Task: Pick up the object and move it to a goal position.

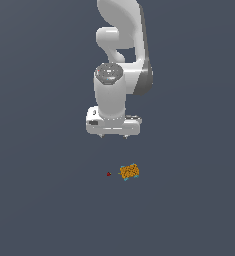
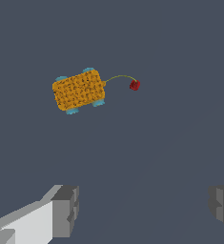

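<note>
One pincer [image 1: 113, 136] hanging empty with fingers spread, well above the orange block [image 1: 129, 172] lying just beside the red knob on its own string — approach step by the look of it, calling next for descent over the block.

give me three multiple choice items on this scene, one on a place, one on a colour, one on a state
1. In the exterior view, the red knob lies where relative to the orange block?
A. on its left
B. on its right
C. on top of it

2. What colour are the block's edges?
A. cyan-teal
B. pink
C. white

3. How is the gripper?
A. shut on the block
B. open, holding nothing
C. shut on the knob

Key:
1 A, the knob sits on the exterior view's left.
2 A, teal bits show at its rim.
3 B, the wrist view shows its fingers wide apart.
</note>
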You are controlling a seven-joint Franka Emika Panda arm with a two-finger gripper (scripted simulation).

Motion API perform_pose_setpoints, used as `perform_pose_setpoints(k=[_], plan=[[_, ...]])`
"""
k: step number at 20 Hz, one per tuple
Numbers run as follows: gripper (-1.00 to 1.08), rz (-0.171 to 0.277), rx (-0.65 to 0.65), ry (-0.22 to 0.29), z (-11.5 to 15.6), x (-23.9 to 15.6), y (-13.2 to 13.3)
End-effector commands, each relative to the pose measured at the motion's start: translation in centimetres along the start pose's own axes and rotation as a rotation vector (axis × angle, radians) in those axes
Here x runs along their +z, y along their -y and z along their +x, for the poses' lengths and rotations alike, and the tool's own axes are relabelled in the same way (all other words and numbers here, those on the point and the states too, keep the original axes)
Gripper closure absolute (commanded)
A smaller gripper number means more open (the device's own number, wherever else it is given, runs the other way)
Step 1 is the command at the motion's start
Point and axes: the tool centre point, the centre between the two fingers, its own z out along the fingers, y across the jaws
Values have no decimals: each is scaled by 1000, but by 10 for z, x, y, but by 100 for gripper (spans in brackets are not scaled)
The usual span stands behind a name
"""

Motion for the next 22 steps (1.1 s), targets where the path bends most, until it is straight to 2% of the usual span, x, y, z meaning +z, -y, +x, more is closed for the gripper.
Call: perform_pose_setpoints(k=[1, 12, 22], plan=[[-92, 0, 0, 0, 0, 0, 0], [-92, 4, -70, 14, -7, 7, 24], [-92, 5, -6, 12, -1, 10, 23]])
